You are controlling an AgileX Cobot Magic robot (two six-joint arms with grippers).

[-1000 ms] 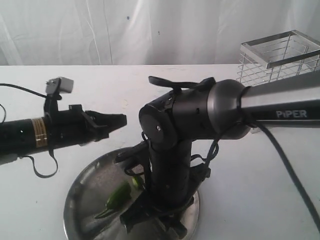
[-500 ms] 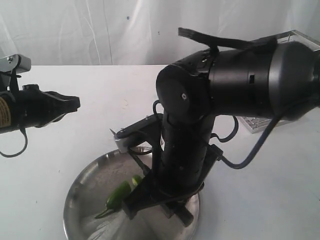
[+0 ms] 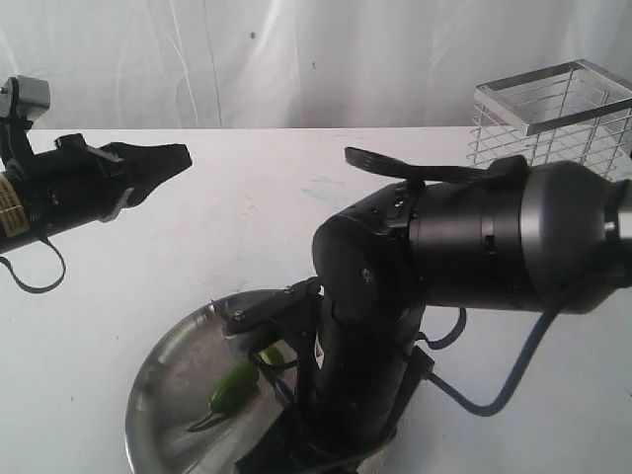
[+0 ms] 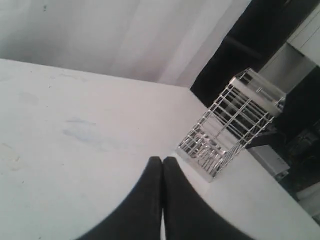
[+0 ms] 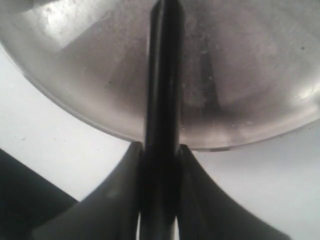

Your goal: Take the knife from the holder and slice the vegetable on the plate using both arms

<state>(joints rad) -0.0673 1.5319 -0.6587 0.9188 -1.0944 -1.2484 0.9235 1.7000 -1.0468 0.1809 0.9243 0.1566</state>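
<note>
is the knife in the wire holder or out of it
Out. The right gripper is shut on the knife, blade over the plate, away from the holder.

A white surface [image 3: 89, 326] is stretching across most of the scene, and a faint bluish smudge [image 3: 322, 185] is lying near the middle of the surface. Behind the surface a white curtain [image 3: 296, 59] is hanging in soft folds, with two small dark spots [image 3: 253, 36] showing on it. Past one edge of the surface, a dark space [image 4: 260, 35] is showing beside the curtain.
</note>
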